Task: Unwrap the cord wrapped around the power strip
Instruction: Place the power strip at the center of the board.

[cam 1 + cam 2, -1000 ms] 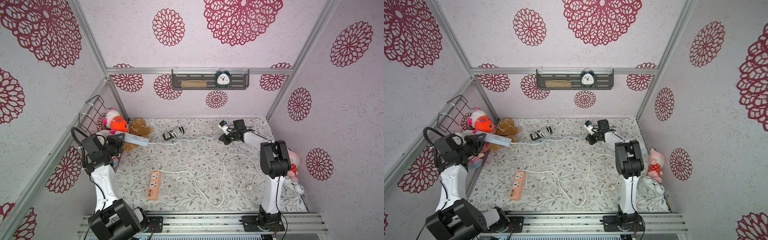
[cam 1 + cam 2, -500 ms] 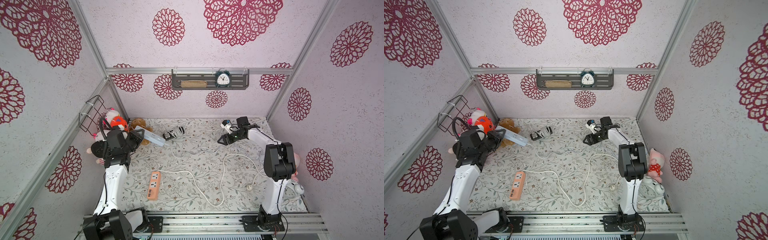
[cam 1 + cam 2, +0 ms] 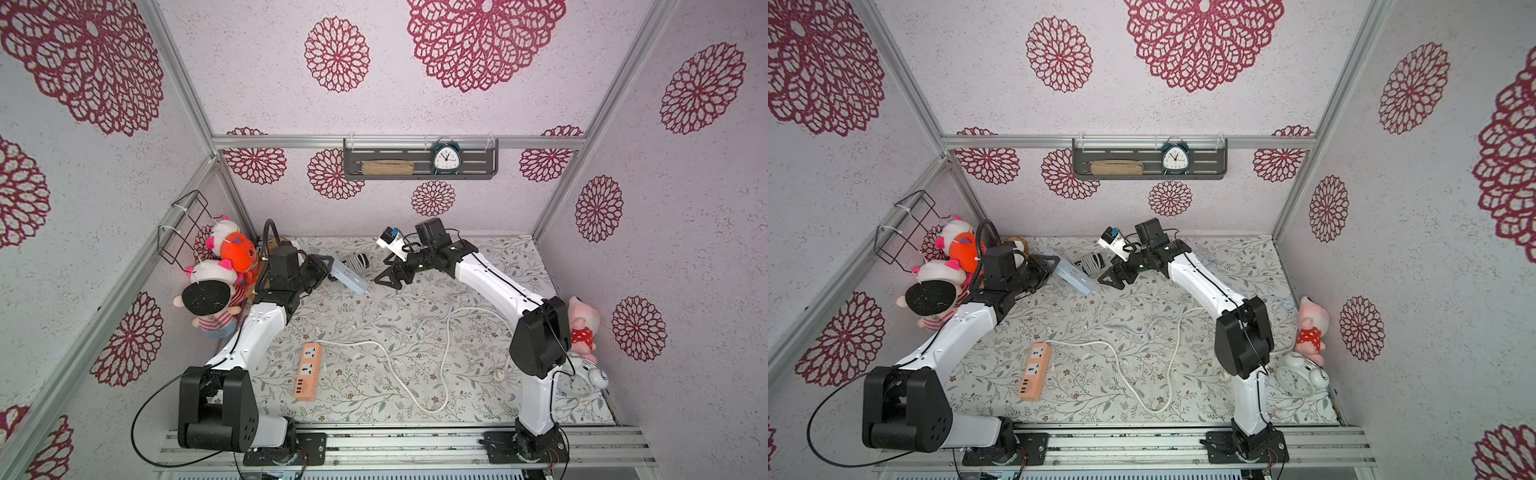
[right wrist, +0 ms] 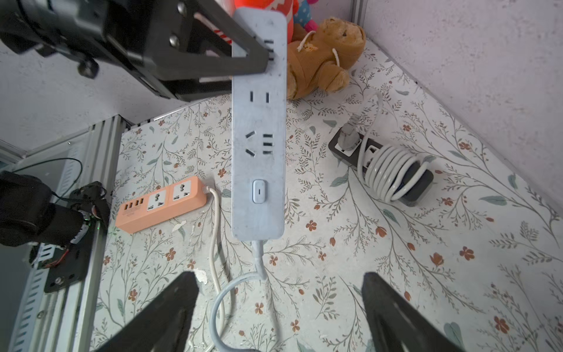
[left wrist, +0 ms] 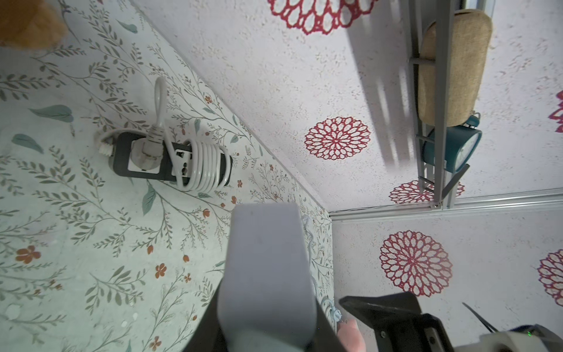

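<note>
My left gripper point(image 3: 329, 267) is shut on one end of a pale blue power strip point(image 3: 348, 279), held in the air with its sockets facing my right wrist camera point(image 4: 259, 137). Its pale blue cord point(image 4: 259, 265) hangs from the free end and lies slack on the table. My right gripper point(image 3: 388, 282) is open just beyond that end, and the cord point(image 4: 219, 304) hangs down just short of its wide fingers without touching them. A black power strip point(image 3: 358, 261) with a white cord coiled round it point(image 4: 393, 170) lies behind them, near the back wall.
An orange power strip point(image 3: 308, 370) lies near the front with its white cord point(image 3: 419, 409) looping across the table. Plush toys point(image 3: 216, 291) crowd the left wall, and a teddy bear point(image 4: 320, 61) sits behind the left gripper. A white alarm clock point(image 3: 1298, 378) and a pink plush point(image 3: 582, 328) are at the right.
The left arm swung the pale blue strip from the left wall toward the middle. The right gripper opened, the taut cord dropped slack, and it moved left toward the strip's free end.
</note>
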Robot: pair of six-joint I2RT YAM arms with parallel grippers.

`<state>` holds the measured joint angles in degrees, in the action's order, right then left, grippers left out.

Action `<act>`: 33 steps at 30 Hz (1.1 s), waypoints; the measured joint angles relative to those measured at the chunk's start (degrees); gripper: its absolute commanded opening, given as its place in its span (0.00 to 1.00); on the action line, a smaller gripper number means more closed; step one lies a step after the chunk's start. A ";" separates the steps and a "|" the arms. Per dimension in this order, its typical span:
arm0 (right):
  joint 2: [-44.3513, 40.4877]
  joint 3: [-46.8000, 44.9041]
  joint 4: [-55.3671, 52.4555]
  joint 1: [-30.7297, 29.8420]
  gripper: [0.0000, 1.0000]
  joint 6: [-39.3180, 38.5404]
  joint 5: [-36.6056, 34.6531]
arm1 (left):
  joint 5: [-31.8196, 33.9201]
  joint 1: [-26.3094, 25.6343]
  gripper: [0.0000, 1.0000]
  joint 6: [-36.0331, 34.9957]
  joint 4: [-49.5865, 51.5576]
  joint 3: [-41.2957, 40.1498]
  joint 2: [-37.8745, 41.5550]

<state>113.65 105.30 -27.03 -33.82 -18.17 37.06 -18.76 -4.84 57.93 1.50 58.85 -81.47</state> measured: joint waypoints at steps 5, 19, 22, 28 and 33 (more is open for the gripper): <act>3.54 1.05 0.17 -1.49 0.91 -0.24 -0.96 | -1.09 -0.81 0.00 -0.96 -0.17 2.34 -0.83; 7.76 5.55 -0.90 -1.97 0.57 -0.72 2.45 | -4.33 -3.10 0.00 -3.02 0.72 5.79 -4.07; 7.87 5.64 -1.49 -2.25 0.47 -0.79 3.82 | -4.50 -3.13 0.00 -3.15 1.01 5.79 -4.07; 8.61 6.45 -3.37 -1.84 0.31 -0.74 3.65 | -5.01 -3.48 0.26 -4.07 1.51 5.84 -4.48; 8.63 6.32 -7.48 -1.29 0.23 -4.98 2.01 | -6.23 -3.52 0.83 -11.61 9.53 9.55 -4.92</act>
<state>122.28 111.61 -34.50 -35.11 -23.16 39.07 -24.99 -8.36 46.33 11.03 68.40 -86.39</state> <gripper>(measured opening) 0.473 0.691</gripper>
